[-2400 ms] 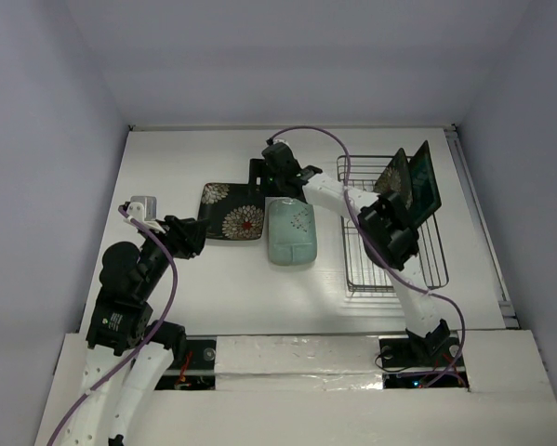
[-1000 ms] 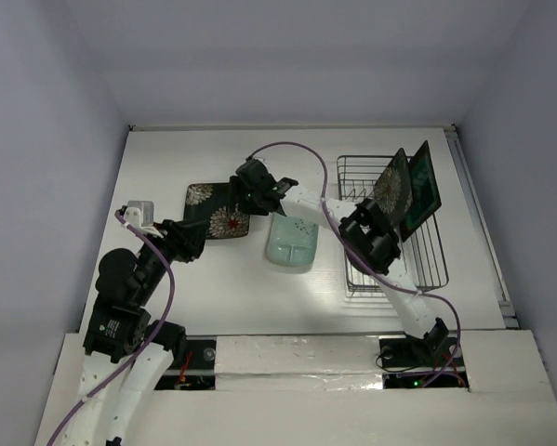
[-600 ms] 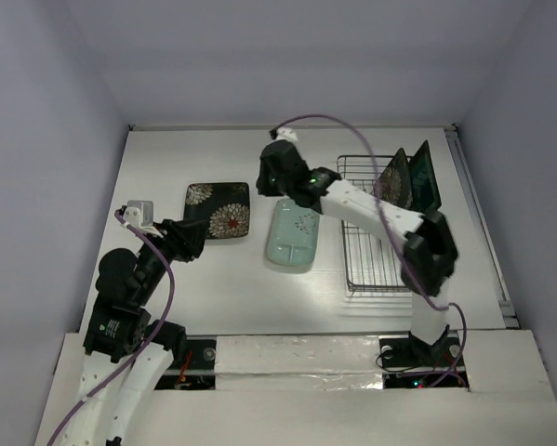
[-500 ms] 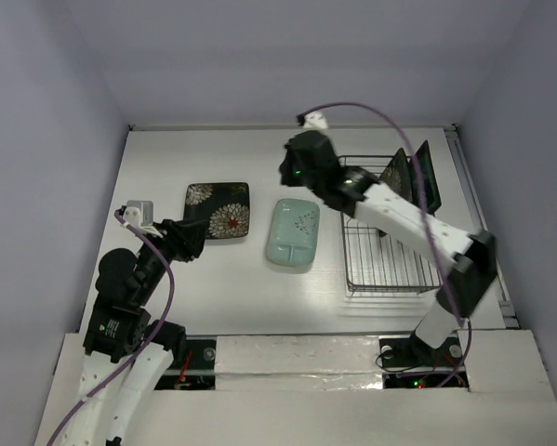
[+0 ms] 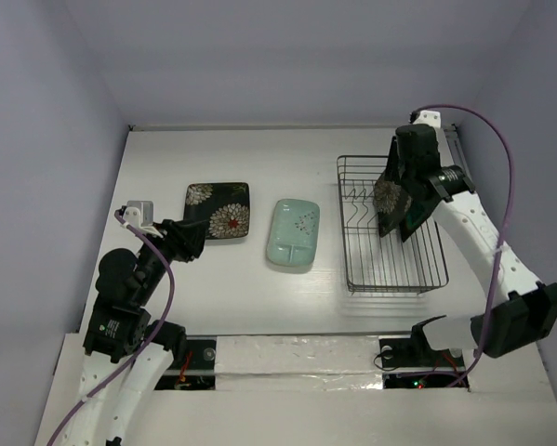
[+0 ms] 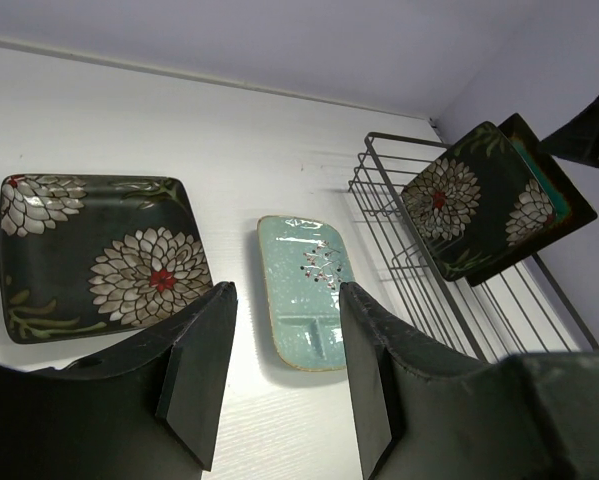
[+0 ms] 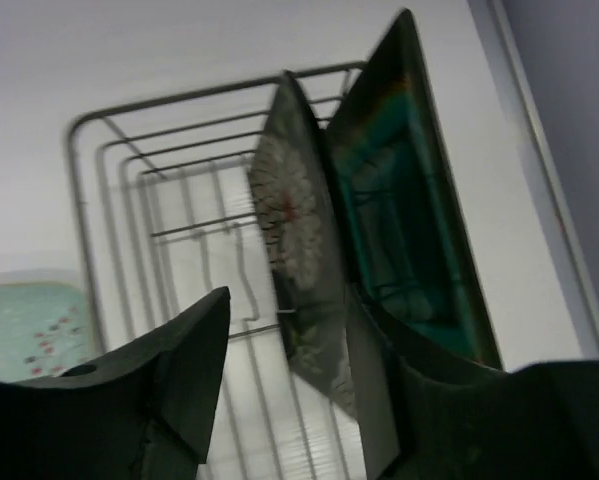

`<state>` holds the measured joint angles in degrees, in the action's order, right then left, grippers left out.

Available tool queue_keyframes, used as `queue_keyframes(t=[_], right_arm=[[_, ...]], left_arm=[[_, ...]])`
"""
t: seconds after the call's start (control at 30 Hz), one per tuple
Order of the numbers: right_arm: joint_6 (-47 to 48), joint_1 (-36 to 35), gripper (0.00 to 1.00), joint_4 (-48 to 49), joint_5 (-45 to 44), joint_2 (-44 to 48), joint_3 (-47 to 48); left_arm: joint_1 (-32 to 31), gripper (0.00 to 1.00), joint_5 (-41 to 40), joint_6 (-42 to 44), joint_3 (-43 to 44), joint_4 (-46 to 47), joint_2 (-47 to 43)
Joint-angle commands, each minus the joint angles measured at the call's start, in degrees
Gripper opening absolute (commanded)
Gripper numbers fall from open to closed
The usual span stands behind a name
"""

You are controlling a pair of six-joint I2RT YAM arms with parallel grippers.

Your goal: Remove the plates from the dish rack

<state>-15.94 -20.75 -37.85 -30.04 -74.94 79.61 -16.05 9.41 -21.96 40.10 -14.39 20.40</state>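
My right claw [image 7: 287, 300] apart, fingers either side of the flowered plate [image 7: 289, 215] in the dish rack [image 7: 179, 230]; left claw [image 6: 286, 300] likewise apart.

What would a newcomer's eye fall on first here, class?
Two plates stand on edge in the dish rack on the right: a flowered plate in front of a teal-centred plate, the open right gripper apparently straddling the flowered one. Left of it, another flowered plate and a mint-green plate lie flat on the table.

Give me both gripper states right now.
Left gripper: open, holding nothing.
Right gripper: open, holding nothing, lined up on the edge of the flower plate standing in the dish rack.
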Motion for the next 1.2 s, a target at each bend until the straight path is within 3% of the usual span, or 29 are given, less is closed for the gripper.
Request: queue_keyframes(t=[0.0, 0.07, 0.23, 0.27, 0.43, 0.57, 0.8, 1.17], right_arm=[[3.38, 4.48, 0.56, -3.55, -1.51, -3.10, 0.62], [3.73, 5.80, 0.62, -3.03, -0.55, -5.47, 1.59], [4.25, 7.65, 0.60, -3.55, -1.15, -14.70, 5.19], [4.52, 7.66, 0.53, -2.94, -0.90, -15.41, 5.29], [5.66, 7.66, 0.39, -3.90, -2.65, -17.35, 7.04], [7.42, 7.66, 0.19, -5.57, -5.02, -16.65, 8.97], [10.14, 7.66, 0.00, -6.10, -6.78, -13.40, 11.52], [11.11, 7.13, 0.00, -7.77, -7.92, -9.27, 19.25]], left_arm=[[-0.21, 0.42, 0.08, -0.28, 0.07, 2.09, 0.34], [-0.21, 0.42, 0.17, -0.19, 0.07, 2.09, 0.43], [-0.21, 0.42, 0.17, -0.19, 0.16, 2.09, 0.60], [-0.21, 0.42, 0.08, -0.19, 0.16, 2.00, 0.69], [-0.21, 0.43, 0.26, -0.11, 0.16, 2.09, 0.60], [-0.21, 0.43, 0.35, -0.11, 0.16, 2.18, 0.69], [-0.21, 0.43, 0.61, -0.19, 0.07, 2.26, 0.60], [0.32, 0.42, 0.87, -0.28, -0.02, 2.44, 0.87]])
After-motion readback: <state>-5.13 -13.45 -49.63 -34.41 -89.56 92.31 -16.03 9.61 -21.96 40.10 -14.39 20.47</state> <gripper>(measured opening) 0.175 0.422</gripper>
